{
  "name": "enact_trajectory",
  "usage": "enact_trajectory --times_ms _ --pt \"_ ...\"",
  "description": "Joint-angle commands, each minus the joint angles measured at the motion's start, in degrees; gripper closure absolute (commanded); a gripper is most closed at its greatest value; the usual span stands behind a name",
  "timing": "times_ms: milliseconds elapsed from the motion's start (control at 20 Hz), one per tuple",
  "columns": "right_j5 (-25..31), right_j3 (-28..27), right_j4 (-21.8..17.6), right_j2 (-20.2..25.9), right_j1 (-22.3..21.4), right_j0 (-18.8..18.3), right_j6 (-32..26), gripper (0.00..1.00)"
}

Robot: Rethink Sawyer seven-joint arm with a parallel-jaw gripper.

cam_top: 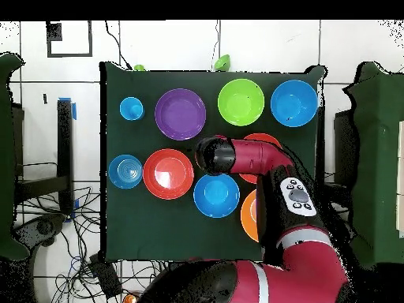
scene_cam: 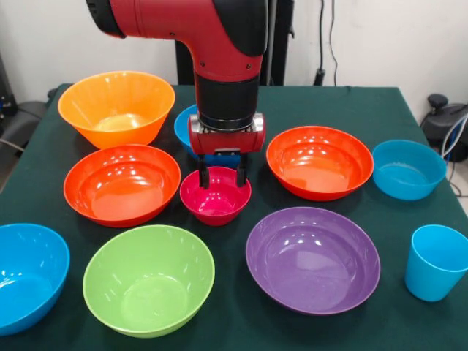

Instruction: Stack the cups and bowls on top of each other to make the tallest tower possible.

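My gripper (scene_cam: 221, 178) hangs open over the small magenta bowl (scene_cam: 216, 197) at the table's middle, both fingers just inside the bowl's far rim. I cannot tell if they touch it. In the overhead view the arm's wrist (cam_top: 215, 155) hides both. The light-blue tumbler (scene_cam: 437, 262) (cam_top: 132, 108) stands upright alone at the front right. The small pale-blue bowl (scene_cam: 408, 170) (cam_top: 125, 171) sits behind it. The large yellow-orange bowl (scene_cam: 117, 106) (cam_top: 248, 215) is at the far left. Nothing is stacked.
Round the magenta bowl lie two red-orange bowls (scene_cam: 122, 183) (scene_cam: 319, 161), a purple bowl (scene_cam: 313, 259), a lime green bowl (scene_cam: 148, 278) and a blue bowl (scene_cam: 184, 126) behind the gripper. Another blue bowl (scene_cam: 25, 274) sits at the front left edge.
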Motion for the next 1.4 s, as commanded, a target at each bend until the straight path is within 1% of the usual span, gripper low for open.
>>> enact_trajectory --times_ms 50,150,300,350,450,550,700,900,1050,1100,1200,1300,1400 --pt "-2.2 0.5 -3.4 7.5 3.5 1.7 -2.0 0.00" --pt "-2.6 0.8 -3.2 8.5 3.6 1.1 -2.4 0.00" --pt "-2.2 1.6 -3.0 8.6 3.3 1.2 -1.9 0.00" --pt "-1.5 0.5 -2.7 8.8 3.9 1.6 -1.8 0.00" --pt "-1.1 0.0 -2.7 8.6 4.1 2.0 -1.4 0.00" --pt "-0.5 -0.3 -2.4 9.5 4.4 1.4 -2.0 0.00" --pt "0.4 -1.1 -2.4 9.5 4.7 1.5 -2.1 0.00" --pt "0.2 -0.7 -2.4 9.9 4.4 1.1 -1.9 0.00" --pt "-0.9 -1.4 -3.1 8.9 4.9 1.9 -1.0 0.00" --pt "-1.0 -2.7 -4.0 6.9 5.4 3.4 -0.1 0.00" --pt "-1.3 -3.0 -4.3 6.8 5.7 3.3 -0.3 0.00" --pt "-0.2 -3.3 -4.6 6.4 5.1 3.6 -0.8 0.00" --pt "-0.2 -3.7 -4.6 5.7 4.8 4.1 -0.3 0.00"
